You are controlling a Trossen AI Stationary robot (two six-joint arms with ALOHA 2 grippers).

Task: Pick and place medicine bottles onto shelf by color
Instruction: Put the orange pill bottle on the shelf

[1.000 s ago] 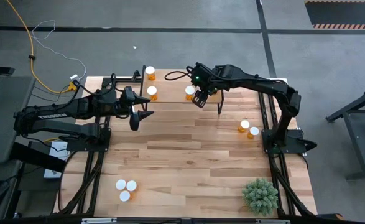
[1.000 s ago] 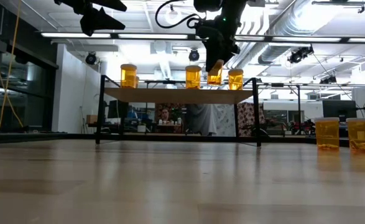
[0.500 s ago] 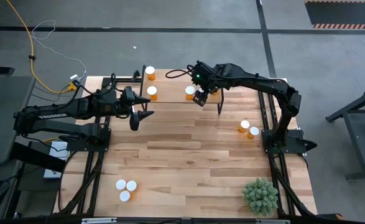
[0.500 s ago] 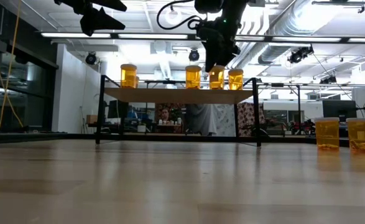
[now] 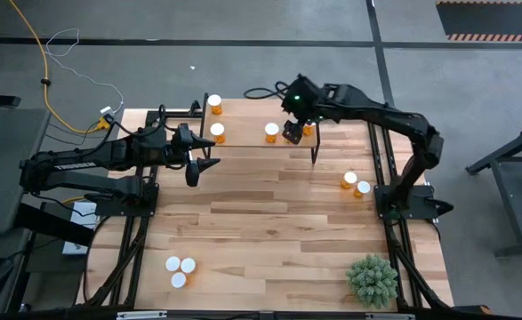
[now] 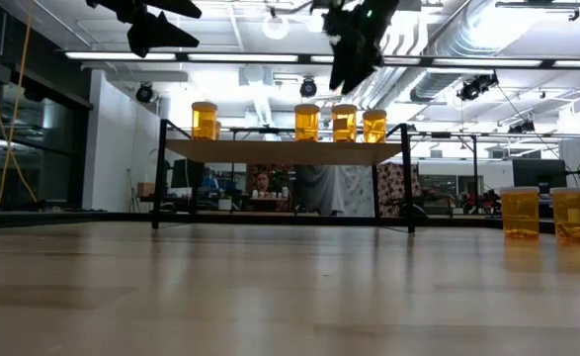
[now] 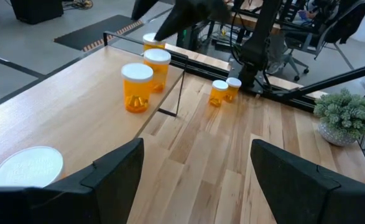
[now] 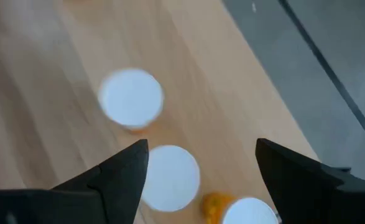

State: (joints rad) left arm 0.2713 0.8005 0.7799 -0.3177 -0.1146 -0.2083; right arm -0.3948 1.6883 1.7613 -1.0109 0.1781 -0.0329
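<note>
Five small amber pill bottles with white caps [image 6: 344, 123] stand upright on the low light-wood shelf with black legs [image 6: 280, 150]. The right gripper [image 6: 354, 59] hangs above them — fingers apart, empty. The left gripper [image 5: 196, 166] hovers open beside the shelf.
</note>
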